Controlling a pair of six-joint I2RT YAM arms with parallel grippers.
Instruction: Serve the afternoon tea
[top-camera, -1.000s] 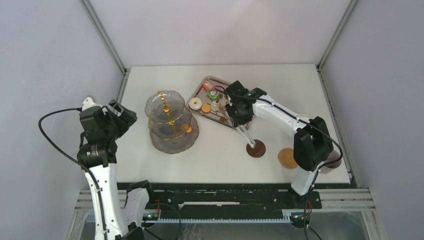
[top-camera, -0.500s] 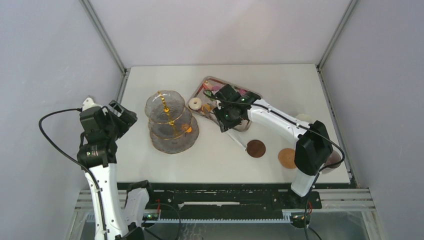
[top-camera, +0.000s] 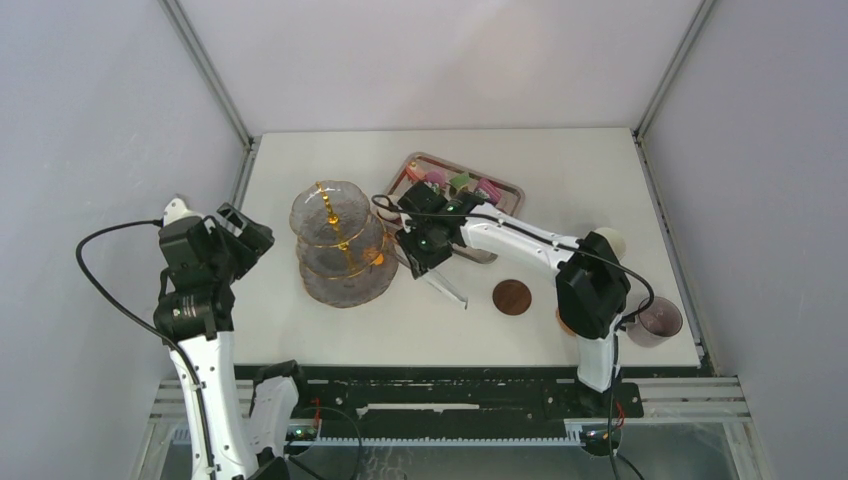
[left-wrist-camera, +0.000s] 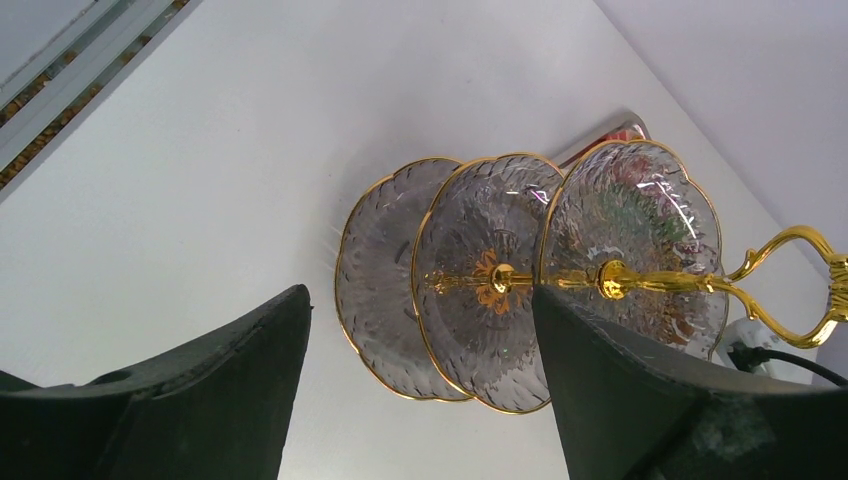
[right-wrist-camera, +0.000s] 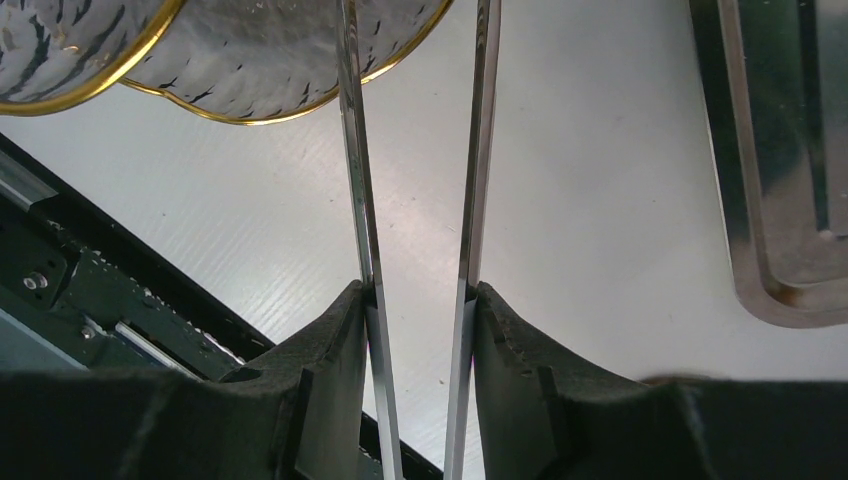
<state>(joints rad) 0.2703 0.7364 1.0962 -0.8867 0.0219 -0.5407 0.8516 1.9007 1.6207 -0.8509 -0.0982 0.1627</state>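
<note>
Cakes (top-camera: 460, 182) mostly in tray (top-camera: 514, 188). Stand (top-camera: 330, 215) left of it has one cookie (top-camera: 375, 258) on a lower tier. Right gripper (right-wrist-camera: 420, 300) clamps tongs (right-wrist-camera: 357, 150) by the stand, tips out of view. Left gripper (left-wrist-camera: 418, 300) open, idle. Coaster (top-camera: 512, 297) bare, cup (top-camera: 660, 320) off it. Early stage, I'd say.

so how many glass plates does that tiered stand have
3, stacked on the three-tier clear glass stand with gold pole, left of the rectangular steel tray: smallest top plate, middle plate under it, widest bottom plate lowest. None seems hidden.
</note>
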